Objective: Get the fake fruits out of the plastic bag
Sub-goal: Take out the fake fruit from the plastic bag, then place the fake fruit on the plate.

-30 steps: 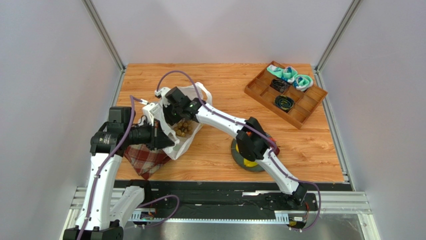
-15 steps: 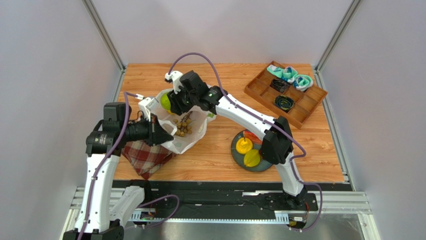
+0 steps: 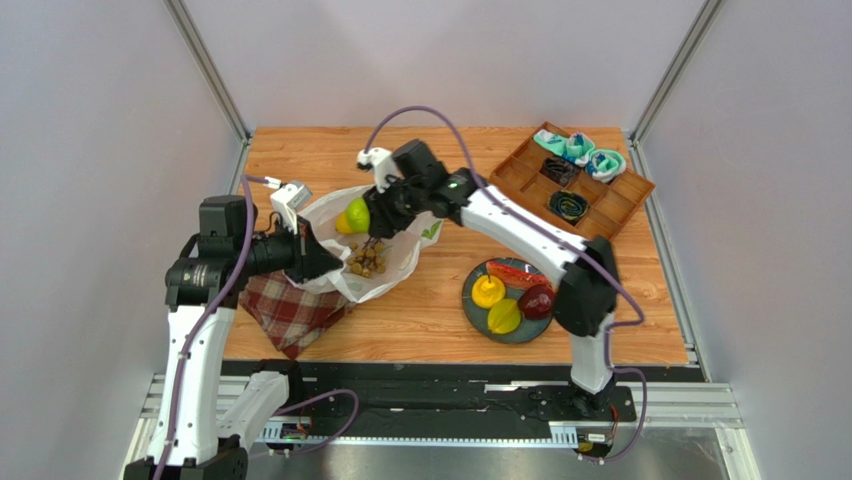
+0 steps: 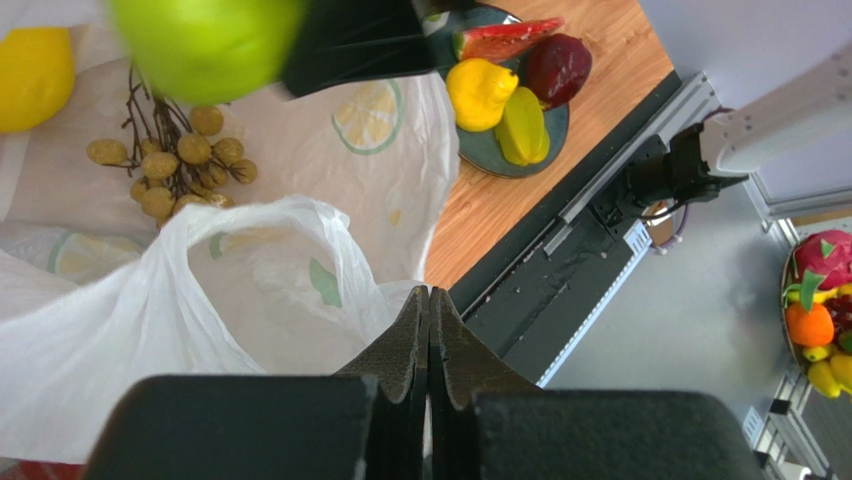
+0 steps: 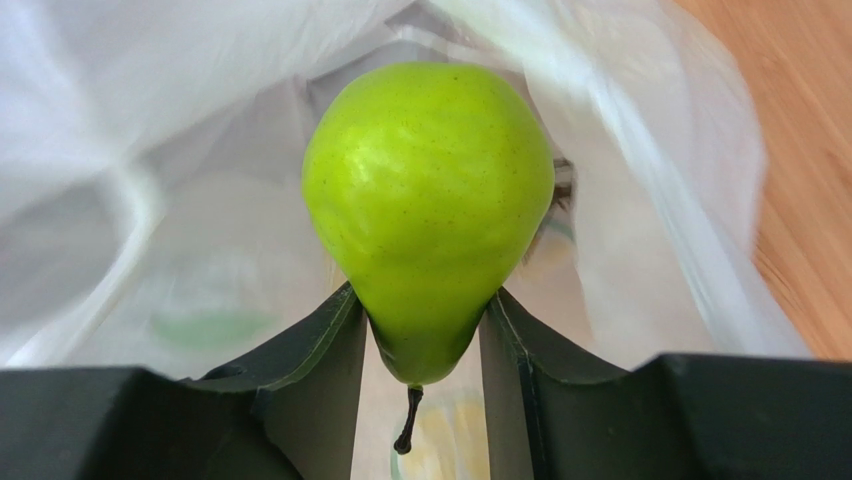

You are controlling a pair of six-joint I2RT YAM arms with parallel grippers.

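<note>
The white plastic bag [image 3: 395,270] lies open at mid-left. My left gripper [image 3: 314,262] is shut on its near edge [image 4: 250,290] and holds it up. My right gripper [image 3: 372,213] is shut on the green pear [image 3: 356,214] by its narrow end [image 5: 428,200], just above the bag's mouth. The brown grape bunch [image 3: 366,258] lies inside the bag and also shows in the left wrist view [image 4: 175,160]. A yellow fruit [image 4: 35,65] lies in there too. The dark plate [image 3: 470,302] holds the watermelon slice [image 3: 512,270], apple [image 3: 537,300], starfruit [image 3: 487,291] and mango [image 3: 504,316].
A red plaid cloth [image 3: 290,312] lies under the bag's left side near the front edge. A wooden compartment tray [image 3: 600,225] at the back right holds teal rolled socks [image 3: 585,152] and dark coils. Grey walls close in both sides.
My right gripper has risen out of the bag with the pear and moved right and back. My left gripper has drawn the bag's edge a little up.
</note>
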